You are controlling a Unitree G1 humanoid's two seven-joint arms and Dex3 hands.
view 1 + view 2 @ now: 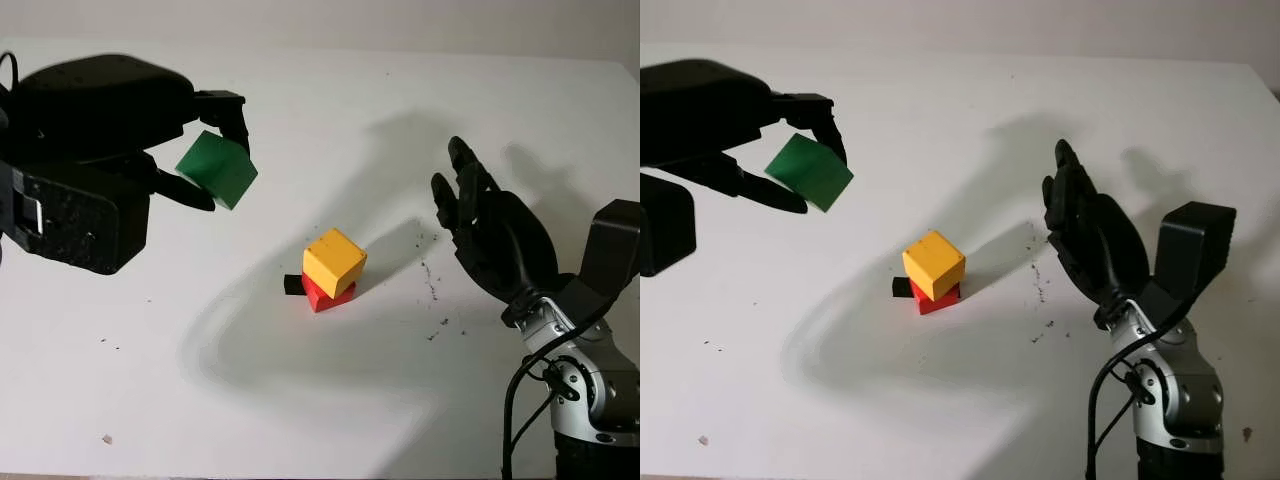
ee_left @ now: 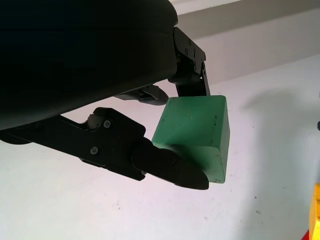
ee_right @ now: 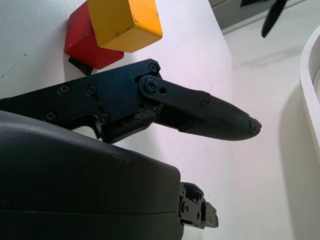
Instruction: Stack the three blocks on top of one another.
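In the left eye view, the left hand [image 1: 205, 150] is hanging in the air in the upper left of the frame, and it is pinching the green block [image 1: 217, 169] between its black fingers [image 1: 232, 112]. One finger is pressing on the top of the block and another is pressing along its lower side, so the block is sitting tilted, well above the white table [image 1: 330, 400]. Near the middle of the frame the yellow block [image 1: 335, 262] is sitting on top of the red block [image 1: 327, 295], turned a little so their corners are not lining up. A small black piece [image 1: 292, 285] is lying just beside the red block. In the right eye view, the right hand [image 1: 1085, 235] is standing up at the right side of the frame, open and holding nothing, apart from the two stacked blocks. In the left wrist view, the green block is filling the middle, with one finger touching its far edge and one thick finger lying across its near bottom corner. In the right wrist view, one long finger is reaching across the middle of the frame, and the yellow and red blocks are showing in the upper left, apart from that finger.
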